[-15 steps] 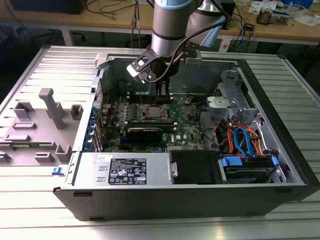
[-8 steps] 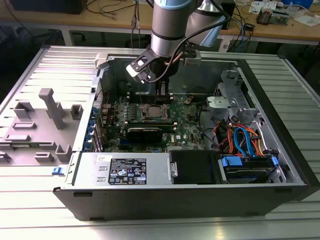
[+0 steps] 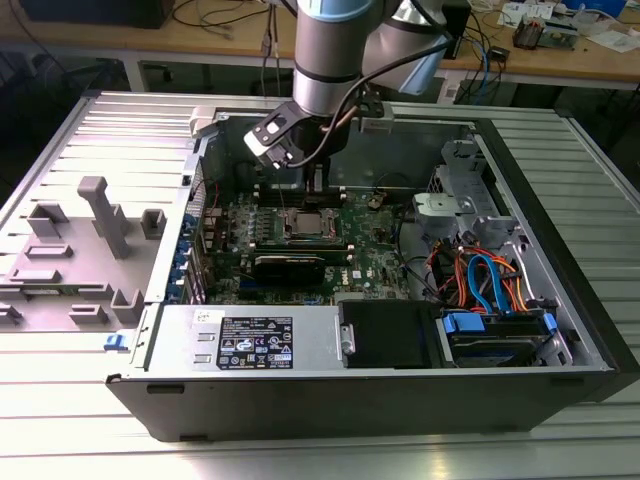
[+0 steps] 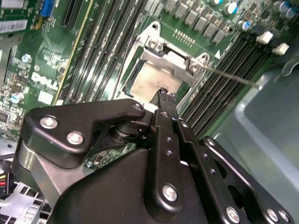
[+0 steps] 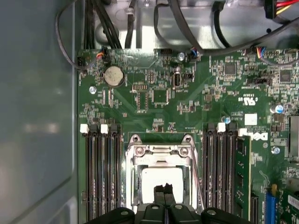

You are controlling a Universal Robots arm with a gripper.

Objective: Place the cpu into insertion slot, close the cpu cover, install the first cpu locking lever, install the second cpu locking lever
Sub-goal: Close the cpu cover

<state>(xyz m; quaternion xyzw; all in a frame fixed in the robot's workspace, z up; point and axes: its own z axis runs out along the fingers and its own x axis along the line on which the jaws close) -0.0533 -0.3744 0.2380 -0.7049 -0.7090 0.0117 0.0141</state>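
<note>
- Hovering inside the open computer case (image 3: 560,300), my claw (image 5: 163,190) has its two fingertips pressed together with nothing between them, right over the cpu (image 5: 161,177); I cannot tell whether the tips touch it.
- The cpu lies flat in the insertion slot (image 5: 132,186), its silvery top showing through the window of the cpu cover (image 5: 161,150), which lies down around it.
- In the second wrist view a thin lever (image 4: 233,77) juts from the socket's corner across the black memory slots (image 4: 238,53).
- The case stands on a ribbed metal table (image 3: 60,430).
</note>
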